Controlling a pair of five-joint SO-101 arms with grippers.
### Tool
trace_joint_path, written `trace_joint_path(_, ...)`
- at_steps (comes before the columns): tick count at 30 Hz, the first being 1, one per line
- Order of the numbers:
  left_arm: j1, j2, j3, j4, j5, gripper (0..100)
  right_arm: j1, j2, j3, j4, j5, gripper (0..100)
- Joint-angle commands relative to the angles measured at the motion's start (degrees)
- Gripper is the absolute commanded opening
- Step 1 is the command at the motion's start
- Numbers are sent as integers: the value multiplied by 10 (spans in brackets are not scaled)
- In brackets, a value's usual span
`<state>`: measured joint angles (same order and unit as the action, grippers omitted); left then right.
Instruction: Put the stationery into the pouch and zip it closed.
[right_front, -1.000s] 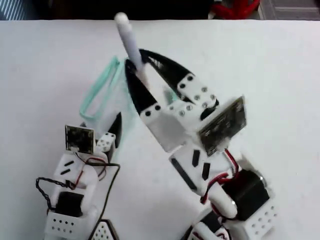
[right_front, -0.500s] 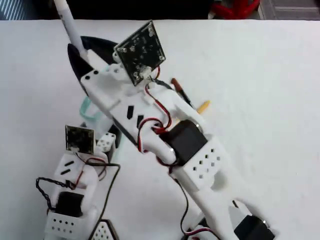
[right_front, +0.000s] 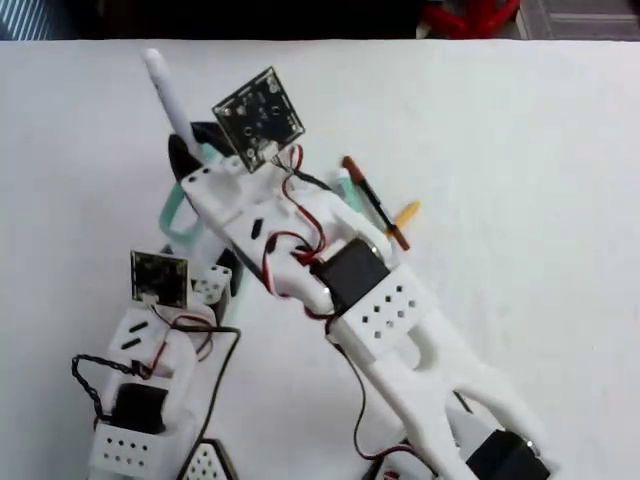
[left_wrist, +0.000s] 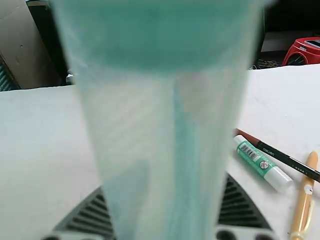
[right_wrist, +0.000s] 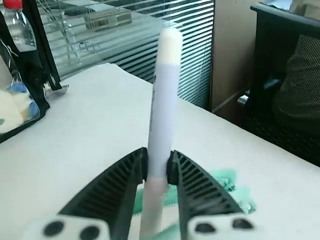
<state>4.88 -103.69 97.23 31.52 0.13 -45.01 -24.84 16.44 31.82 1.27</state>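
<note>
**One marker in the grip, three pieces on the table, one pouch held up**

There are four pieces of stationery, one pouch and two arms. The right gripper (right_wrist: 157, 155) has its black ribbed fingers pinched tight on the lower barrel of a white marker (right_wrist: 162, 100). The marker is a smooth round cylinder with a paler cap. It stands nearly upright over the far end of the pouch (left_wrist: 160, 100), with its cap pointing up and away.

The pouch is a soft, see-through bag with a teal band along its opening and a teal seam running down it. It stands on edge at the left of the white table (right_front: 520, 120). The left gripper (right_front: 226, 262) sits at its near end. The ribbed fingers close in on the fabric from both sides, but the contact itself is hidden behind the pouch.

Three pieces lie loose to the right of the pouch, close together:
- a thin dark pencil (left_wrist: 280, 156) with a reddish-brown end
- a short green-and-white tube (left_wrist: 260, 161) with a printed label, just beside the pencil
- a slim yellow pen (left_wrist: 302, 200), on the pencil's right side
</note>
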Motion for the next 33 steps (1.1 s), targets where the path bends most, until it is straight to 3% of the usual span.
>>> trace_joint_path(1,6,-7,-4,-6,1,177,8,-65,16,-13,-5,18)
trace_joint_path(11,7,-6,-4,-1,1,177,7,-232,171,-14,-5,18)
trace_joint_path(19,7,-6,-4,1,1,177,6,-246,177,-9,-4,157)
trace_joint_path(33,7,-6,-4,1,1,177,15,-247,147,5,-4,159)
